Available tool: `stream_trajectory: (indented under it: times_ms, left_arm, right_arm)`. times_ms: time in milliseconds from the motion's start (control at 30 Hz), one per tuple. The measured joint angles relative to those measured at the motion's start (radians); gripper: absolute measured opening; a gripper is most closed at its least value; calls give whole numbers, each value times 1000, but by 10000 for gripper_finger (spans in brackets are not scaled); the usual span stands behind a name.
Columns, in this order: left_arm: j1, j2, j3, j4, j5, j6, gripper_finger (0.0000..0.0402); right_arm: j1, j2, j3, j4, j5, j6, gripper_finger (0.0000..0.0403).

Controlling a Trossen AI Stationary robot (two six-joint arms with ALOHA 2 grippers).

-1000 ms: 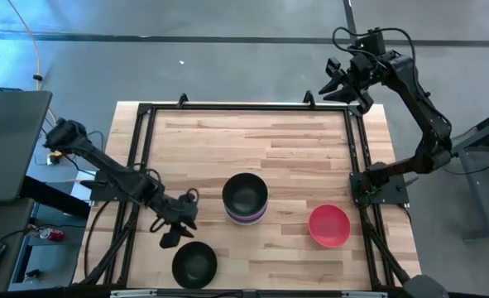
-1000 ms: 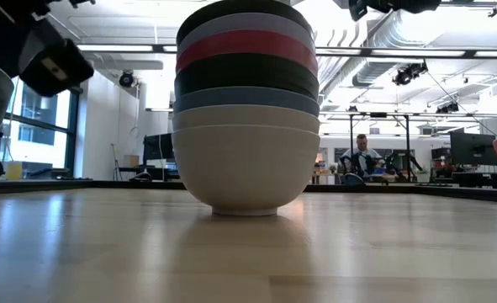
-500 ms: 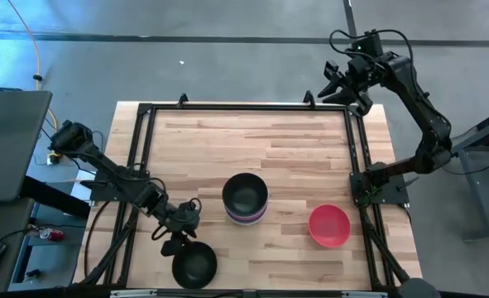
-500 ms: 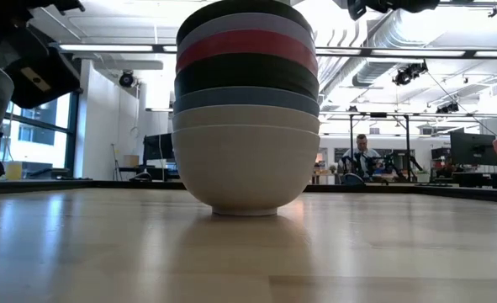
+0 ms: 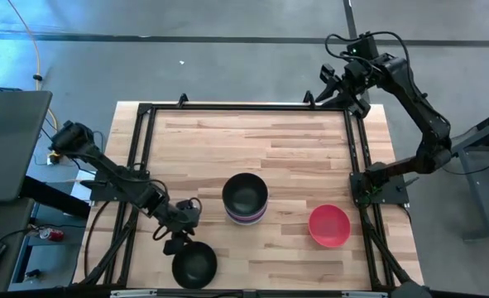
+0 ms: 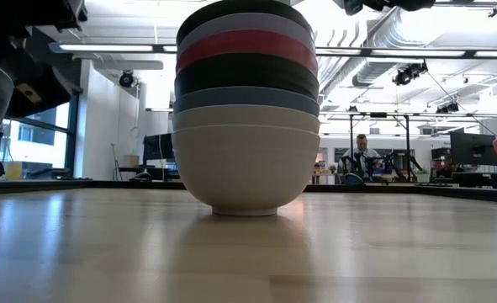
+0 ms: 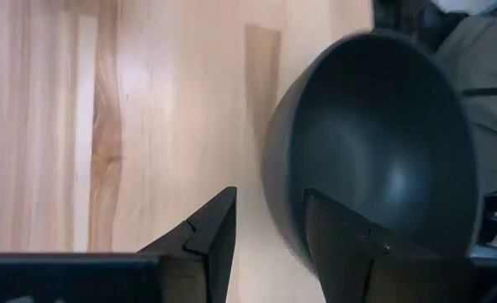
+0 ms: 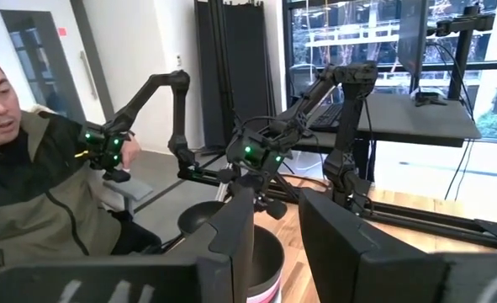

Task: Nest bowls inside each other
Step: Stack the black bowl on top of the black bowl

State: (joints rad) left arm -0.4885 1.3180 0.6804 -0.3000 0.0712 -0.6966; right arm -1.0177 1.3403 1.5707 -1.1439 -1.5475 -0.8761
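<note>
Your left gripper (image 5: pixel 180 234) is poised at the rim of the loose black bowl (image 5: pixel 194 265), which sits near the front edge of the table (image 5: pixel 294 141), just ahead of and below the fingertips; in the left wrist view the fingers (image 7: pixel 210 231) stand parted, one outside the bowl's wall on the bare wood side and the other at or just over the rim, with nothing clamped between them yet. The step in hand, as I judge it, is the pickup of this black bowl, the approach being nearly complete but the grip not taken. The stack (image 5: pixel 245 199), black bowl uppermost, stands behind and to the right of that gripper, near but apart; the low view shows it already seven bowls deep, white at the bottom. The magenta bowl (image 5: pixel 329 225) lies alone farther right, beyond the stack. Your right gripper (image 5: pixel 341 86) waits raised past the table's far right corner, fingers parted and empty, well apart from all the bowls. Next, you need to settle the rim squarely between the left fingers, close firmly on the wall, lift clear of the table, then carry across and lower onto the stack centred, since the thin curved wall may slip or tip if pinched off-centre
</note>
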Motion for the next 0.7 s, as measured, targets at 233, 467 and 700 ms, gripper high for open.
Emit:
stream_trajectory:
  times_ms: [233,467,700]
  left_arm:
    - [0,60,0,22,63,-36,129]
    - [0,84,0,33,78,-65,129]
    - [0,83,0,26,77,-86,90]
  right_arm:
    - [0,0,0,0,0,-8,90]
    - [0,0,0,-3,0,-26,90]
    - [0,0,0,-17,0,-33,90]
